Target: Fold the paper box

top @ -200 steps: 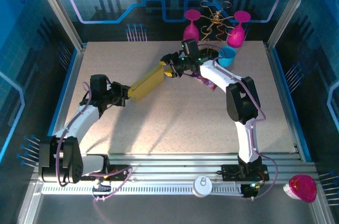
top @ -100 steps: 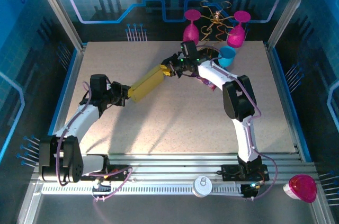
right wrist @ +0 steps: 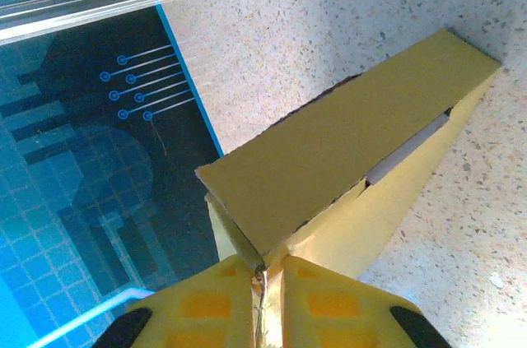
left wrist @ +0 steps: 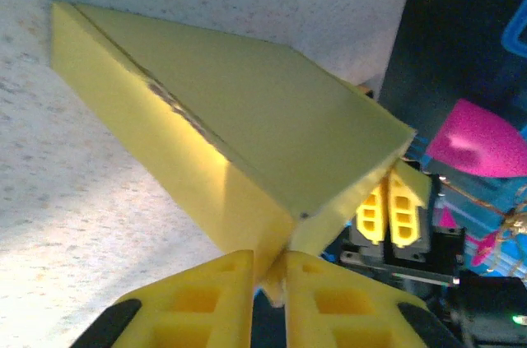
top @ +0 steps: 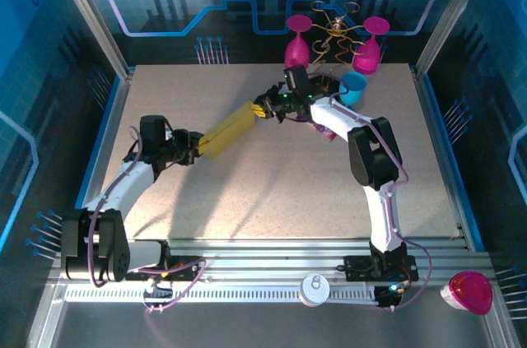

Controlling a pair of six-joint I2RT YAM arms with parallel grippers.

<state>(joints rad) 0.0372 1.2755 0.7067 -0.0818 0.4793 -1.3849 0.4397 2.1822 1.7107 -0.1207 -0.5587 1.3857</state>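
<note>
Left gripper [left wrist: 268, 278] and right gripper [right wrist: 265, 282] each pinch an end flap of the yellow paper box [top: 229, 127], slung between them over the speckled table [top: 272, 192]; it looks light, thin and easily creased, so grip it at its edges.

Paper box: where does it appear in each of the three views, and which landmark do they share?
Top external: the paper box slants left of centre, between the left end effector and the right end effector.
Left wrist: the paper box is central, reaching from the bottom edge to the upper left.
Right wrist: the paper box runs from bottom centre to the upper right.
Shared landmark: the speckled table beneath it.
</note>
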